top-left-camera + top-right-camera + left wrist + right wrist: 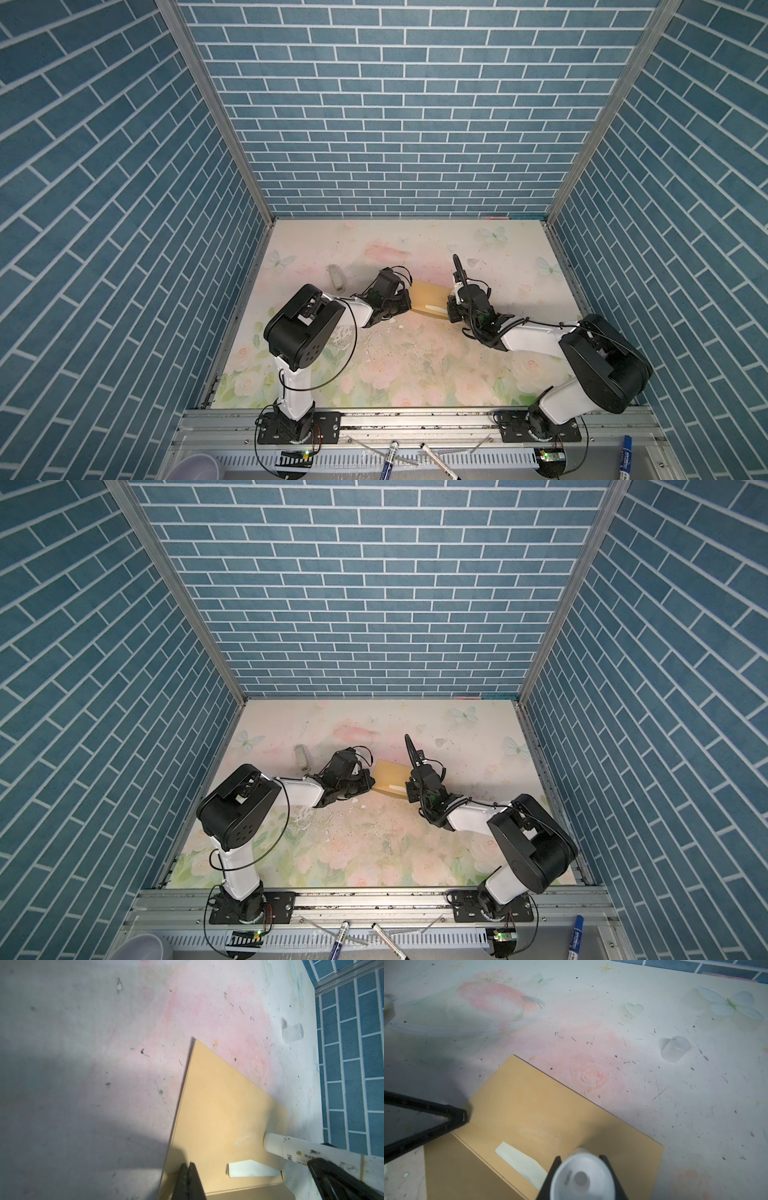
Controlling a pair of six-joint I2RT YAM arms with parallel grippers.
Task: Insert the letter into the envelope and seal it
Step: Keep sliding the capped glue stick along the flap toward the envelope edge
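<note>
In both top views the envelope [430, 297] lies mid-bench [415, 365], with the left hand [188, 1166] at its 9 o'clock and the right hand [580, 1159] at its 3 o'clock. The left hand's jaws are pressed together, tips bearing on the envelope's edge. The right hand pinches an uncapped glue stick [278, 1147], its tip beside a dull smear. No letter lies loose, so it is probably inside. Gluing seems under way; folding and pressing the flap remain.
</note>
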